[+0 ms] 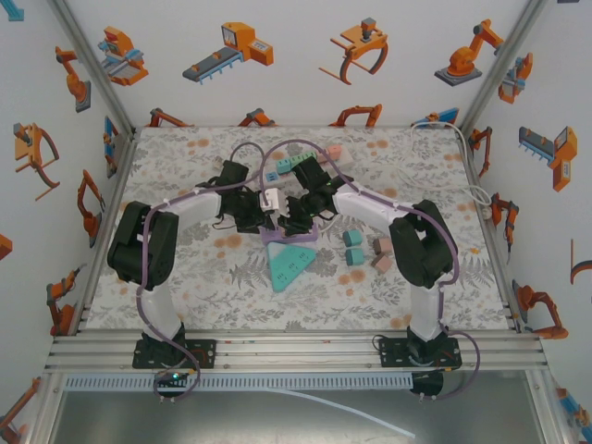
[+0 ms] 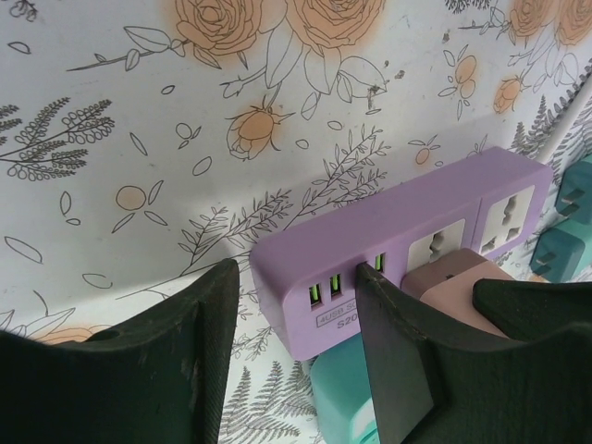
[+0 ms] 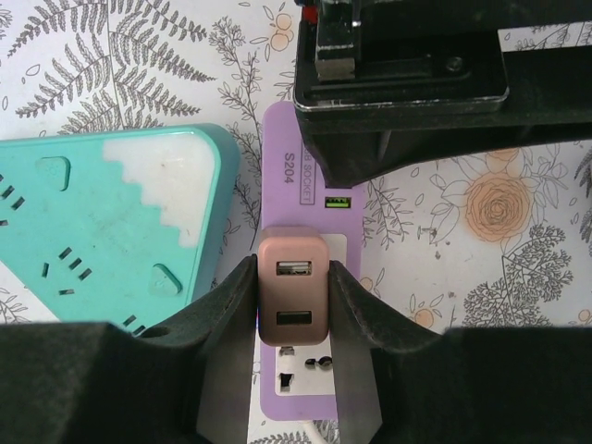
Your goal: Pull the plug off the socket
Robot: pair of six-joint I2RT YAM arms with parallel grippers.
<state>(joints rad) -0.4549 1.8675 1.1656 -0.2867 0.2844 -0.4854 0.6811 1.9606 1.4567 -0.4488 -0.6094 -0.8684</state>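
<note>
A purple socket (image 3: 298, 157) strip lies flat on the floral table (image 2: 139, 139). A pinkish-brown plug (image 3: 293, 291) with two USB ports sits in one of its outlets. My right gripper (image 3: 293, 268) is shut on the plug, one pad against each side. In the left wrist view the socket (image 2: 388, 231) runs to the right with the plug (image 2: 453, 277) on it. My left gripper (image 2: 298, 277) is open over the strip's USB end. Its right finger (image 2: 388, 342) is in front of the strip's USB face, and its left finger (image 2: 199, 342) stands clear beside the end. Both grippers meet at the table's middle, above the socket (image 1: 277, 242).
A teal triangular power strip (image 1: 289, 264) lies against the socket's near side. Teal blocks (image 1: 353, 247) and pink blocks (image 1: 381, 253) sit to the right, more blocks (image 1: 291, 165) at the back. A white cable (image 1: 467, 166) runs along the right wall.
</note>
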